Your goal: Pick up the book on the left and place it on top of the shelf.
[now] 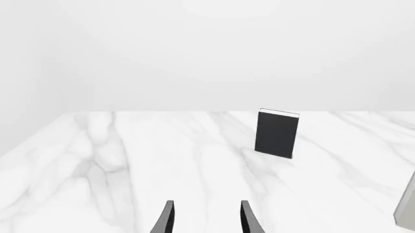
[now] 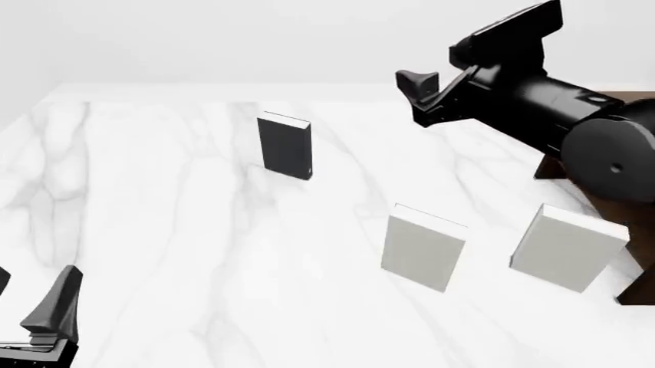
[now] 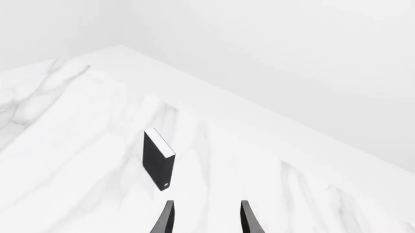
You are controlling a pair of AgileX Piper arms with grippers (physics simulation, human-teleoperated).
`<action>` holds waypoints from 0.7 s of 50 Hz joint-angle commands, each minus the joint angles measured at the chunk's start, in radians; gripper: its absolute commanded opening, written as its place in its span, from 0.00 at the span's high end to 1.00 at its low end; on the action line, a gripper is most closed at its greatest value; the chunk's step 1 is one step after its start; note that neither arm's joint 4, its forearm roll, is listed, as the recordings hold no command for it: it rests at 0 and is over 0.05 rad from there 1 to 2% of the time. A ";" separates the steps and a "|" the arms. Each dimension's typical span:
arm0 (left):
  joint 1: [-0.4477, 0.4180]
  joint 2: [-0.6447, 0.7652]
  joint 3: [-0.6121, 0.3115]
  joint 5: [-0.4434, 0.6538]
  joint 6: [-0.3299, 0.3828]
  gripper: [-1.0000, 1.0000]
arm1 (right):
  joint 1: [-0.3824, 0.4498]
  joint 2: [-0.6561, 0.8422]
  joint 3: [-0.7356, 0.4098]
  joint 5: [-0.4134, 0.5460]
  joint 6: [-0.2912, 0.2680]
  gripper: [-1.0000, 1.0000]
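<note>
Three books: they stand upright on the white marbled counter (image 2: 153, 230), one dark and two pale.
Book: the black-covered book (image 2: 285, 146) with white page edges stands alone toward the far left of the counter in the front view, well apart from both arms and touched by nothing.
Pale books: a grey-white book (image 2: 422, 251) stands nearer the camera, and a second pale book (image 2: 566, 247) stands to its right, tilted slightly, just beside the brown unit.
Shelf: only a dark brown sliver of the shelf (image 2: 622, 211) shows at the right edge of the front view, mostly hidden behind the right arm and the second pale book.
Left gripper: the left gripper (image 2: 31, 303) sits low at the near left corner of the front view; its wrist view shows its fingers (image 1: 166, 218) spread with bare counter between them and the black book ahead.
Right gripper: the right gripper (image 2: 418, 90) hangs raised above the far side of the counter, pointing left toward the black book; its fingers (image 3: 167, 217) are spread and hold nothing, and the book appears just beyond them in its wrist view.
</note>
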 commanded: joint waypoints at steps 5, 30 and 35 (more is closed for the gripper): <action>0.000 0.000 0.000 0.000 0.000 0.00 | 0.025 0.106 -0.072 -0.040 0.018 0.00; 0.000 0.000 0.000 0.000 0.000 0.00 | 0.056 0.276 -0.145 -0.134 0.059 0.00; 0.000 0.000 0.000 0.000 0.000 0.00 | 0.056 0.308 -0.161 -0.148 0.067 0.00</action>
